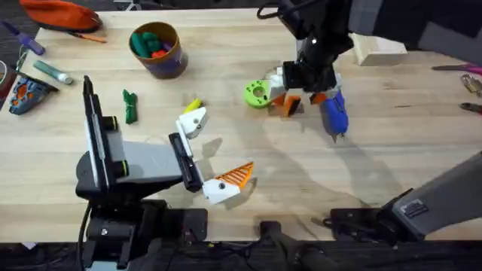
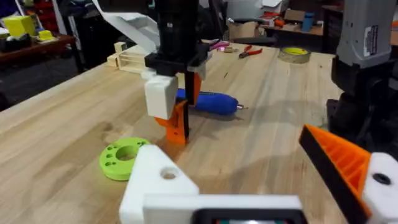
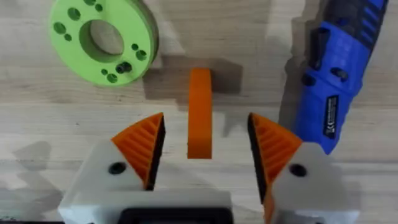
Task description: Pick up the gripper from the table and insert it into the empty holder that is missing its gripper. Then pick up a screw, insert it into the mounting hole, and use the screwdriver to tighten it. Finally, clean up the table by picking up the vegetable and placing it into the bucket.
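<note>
The orange ribbed gripper [image 3: 200, 112] lies on the table between the open fingers of my right gripper [image 3: 205, 124], which straddles it without touching. From overhead, my right gripper [image 1: 300, 96] hangs over the orange gripper [image 1: 288, 107]. The blue screwdriver [image 1: 334, 113] lies just to its right, and a green disc [image 1: 256, 94] just to its left. My left gripper [image 1: 215, 150] is open and holds nothing. One of its white mounts is the bare holder [image 1: 193, 122] [image 2: 155, 177]; the other carries an orange pad [image 2: 345, 158]. The green vegetable [image 1: 130, 105] lies near the bucket [image 1: 156, 49].
A small yellow piece [image 1: 192, 105] lies beside the bare holder. A wooden block [image 1: 379, 49] stands at the back right. Pliers and hand tools [image 1: 471, 83] lie at the right edge. An orange pouch [image 1: 60, 13] and markers [image 1: 51, 71] are at the far left.
</note>
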Robot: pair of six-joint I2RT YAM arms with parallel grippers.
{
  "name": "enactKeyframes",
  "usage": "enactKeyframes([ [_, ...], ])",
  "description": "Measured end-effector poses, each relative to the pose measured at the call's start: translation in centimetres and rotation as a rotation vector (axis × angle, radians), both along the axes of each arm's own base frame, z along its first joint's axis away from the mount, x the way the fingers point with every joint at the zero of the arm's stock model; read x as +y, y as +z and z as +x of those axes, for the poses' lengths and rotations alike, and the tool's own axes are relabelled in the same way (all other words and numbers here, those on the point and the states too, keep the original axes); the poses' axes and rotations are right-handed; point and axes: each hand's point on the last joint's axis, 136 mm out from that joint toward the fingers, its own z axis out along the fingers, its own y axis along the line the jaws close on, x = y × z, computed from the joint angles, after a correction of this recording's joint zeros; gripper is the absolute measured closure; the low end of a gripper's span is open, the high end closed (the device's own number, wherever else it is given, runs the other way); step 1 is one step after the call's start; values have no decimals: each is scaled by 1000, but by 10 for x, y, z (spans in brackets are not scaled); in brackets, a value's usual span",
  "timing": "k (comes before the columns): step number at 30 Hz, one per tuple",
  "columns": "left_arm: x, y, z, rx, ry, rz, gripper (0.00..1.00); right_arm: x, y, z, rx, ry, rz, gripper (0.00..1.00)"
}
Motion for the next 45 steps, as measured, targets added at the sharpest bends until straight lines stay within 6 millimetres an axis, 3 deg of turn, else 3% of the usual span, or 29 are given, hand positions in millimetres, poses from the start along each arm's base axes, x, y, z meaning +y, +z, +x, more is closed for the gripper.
enactKeyframes([
  [4,0,0,0,0,0,0,14,0,-2,0,5,0,1,283],
  [23,0,0,0,1,0,0,14,1,-1,0,4,0,1,733],
  [29,0,0,0,0,0,0,14,1,-1,0,3,1,1,986],
  [45,0,0,0,0,0,0,14,0,-1,0,4,4,1,986],
])
